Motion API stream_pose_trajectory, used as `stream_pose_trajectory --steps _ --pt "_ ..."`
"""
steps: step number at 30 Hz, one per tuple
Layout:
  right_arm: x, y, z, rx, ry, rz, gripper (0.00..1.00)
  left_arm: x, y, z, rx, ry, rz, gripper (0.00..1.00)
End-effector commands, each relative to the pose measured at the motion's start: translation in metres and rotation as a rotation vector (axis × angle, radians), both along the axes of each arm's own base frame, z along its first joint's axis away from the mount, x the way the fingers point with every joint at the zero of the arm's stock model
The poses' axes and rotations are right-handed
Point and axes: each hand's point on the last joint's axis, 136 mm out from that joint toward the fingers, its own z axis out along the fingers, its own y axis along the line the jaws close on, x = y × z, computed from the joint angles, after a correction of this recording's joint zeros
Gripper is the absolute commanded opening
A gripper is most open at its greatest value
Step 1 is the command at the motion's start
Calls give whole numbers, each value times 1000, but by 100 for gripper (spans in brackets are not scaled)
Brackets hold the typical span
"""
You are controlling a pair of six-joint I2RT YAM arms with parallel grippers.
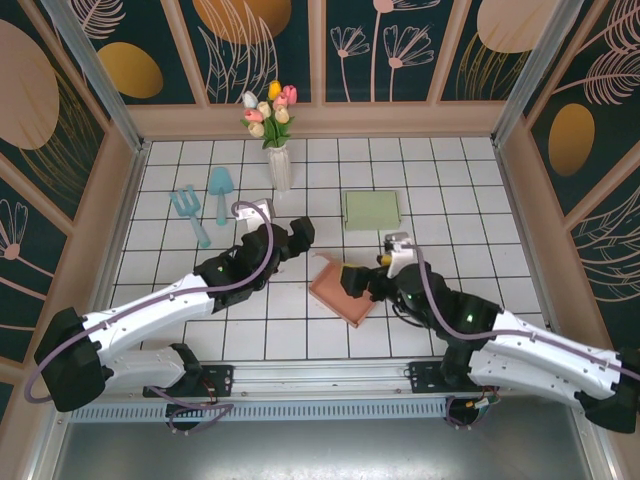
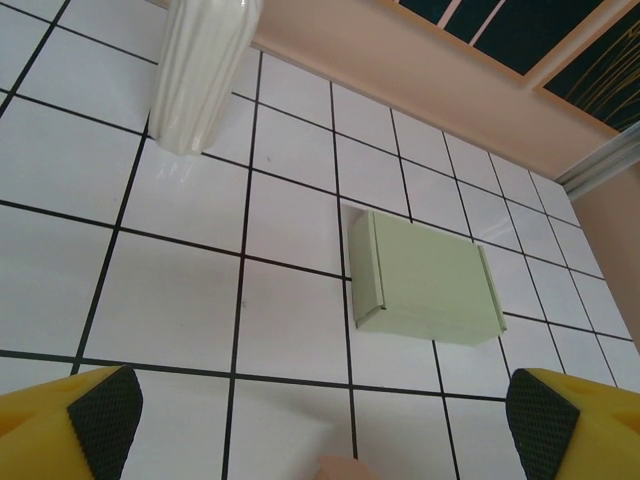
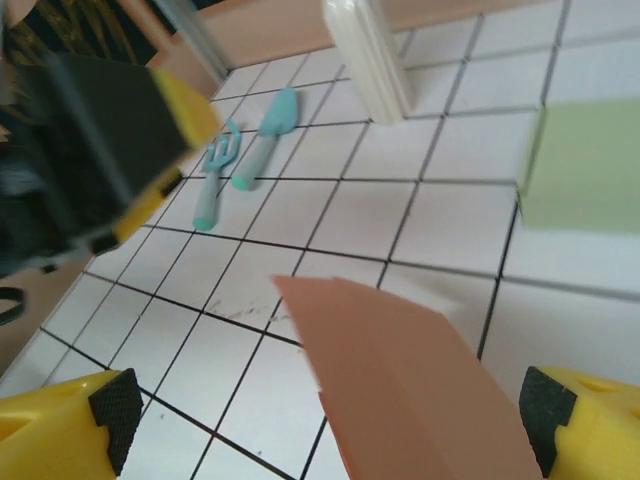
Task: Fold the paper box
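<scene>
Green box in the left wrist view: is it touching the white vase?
No, the green box lies flat on the tiles, apart from the white vase.

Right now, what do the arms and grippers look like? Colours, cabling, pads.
Left arm and right arm: white shells, black joints and bases, and a purple cable running along each. Left gripper and right gripper: yellow fingers with black pads.

A white vase [image 1: 278,168] of tulips [image 1: 270,108] stands at the table's [image 1: 450,190] 12 o'clock. At 10 o'clock lie a teal fork [image 1: 190,215] and trowel [image 1: 219,190], side by side. A flat green box [image 1: 371,210] lies at 1 o'clock.
</scene>
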Motion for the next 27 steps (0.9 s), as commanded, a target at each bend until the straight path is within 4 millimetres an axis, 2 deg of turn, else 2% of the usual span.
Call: stream_pose_trajectory --steps 1,4,6,8,10,13,15,16,20,22,27 --pt "-6 9 -9 -405 -136 159 99 1 5 2 56 -3 -1 95" --pt "-3 15 -18 -639 -183 227 98 0 10 -1 73 -7 5 95" --pt "-14 26 -28 -759 -212 369 91 -2 14 -5 87 -5 8 95" --pt "-15 27 -38 -873 -224 416 88 -3 19 -8 96 0 14 95" --pt "-12 22 -52 -995 -221 444 80 -4 24 -9 100 1 26 96" --pt "-4 16 -59 -1118 -231 449 67 -4 30 -8 96 1 40 96" --pt "-3 17 -56 -1140 -243 468 53 -4 31 -6 91 -2 41 96" --pt "-4 17 -53 -1142 -246 479 49 -5 31 -6 89 -2 40 96" --pt "-11 15 -50 -1143 -233 541 45 -5 31 -6 91 0 36 96" --pt "-16 11 -54 -1148 -214 579 40 -5 31 -7 93 1 39 96" --pt "-20 1 -65 -1155 -171 612 37 -4 28 -10 86 8 32 96"
